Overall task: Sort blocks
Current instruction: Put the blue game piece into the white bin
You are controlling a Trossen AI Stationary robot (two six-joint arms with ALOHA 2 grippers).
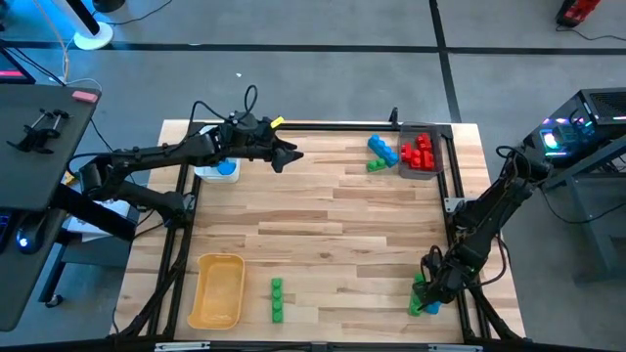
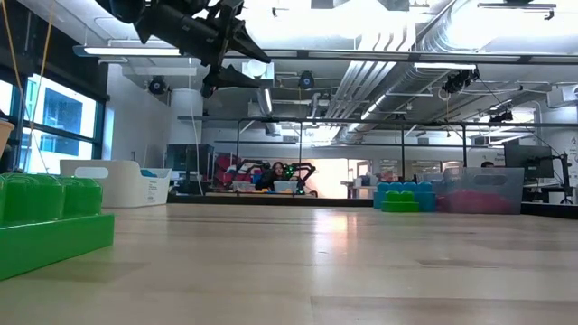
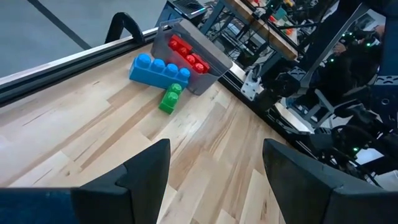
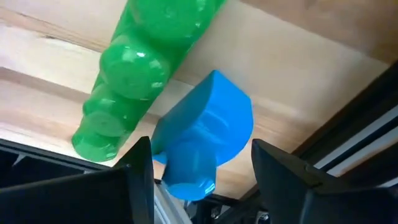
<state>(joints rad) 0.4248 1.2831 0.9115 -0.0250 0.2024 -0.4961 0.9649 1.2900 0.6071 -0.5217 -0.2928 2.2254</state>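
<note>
right hand (image 4: 202, 171), fingers apart, low at the bench's (image 1: 333, 235) near right corner, straddling a blue block (image 4: 202, 140) beside a green block (image 4: 134, 74). left hand (image 3: 214, 174), fingers apart and empty, raised over the far left. far right: blue block (image 1: 382, 149), green block (image 1: 376, 165), red blocks (image 1: 421, 153) in a grey tray (image 1: 437, 158).

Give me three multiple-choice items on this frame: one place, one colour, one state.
1. Where is the right gripper?
A. over the yellow tray
B. low at the table's near right corner
C. beside the white tray

2. What colour are the blocks in the grey tray?
A. red
B. green
C. blue

3. How is the left gripper?
A. shut on a block
B. open and empty
C. resting on the table

Answers: B, it sits by the blue block and green block there; A, red blocks fill it; B, its fingers stand apart, holding nothing.
</note>
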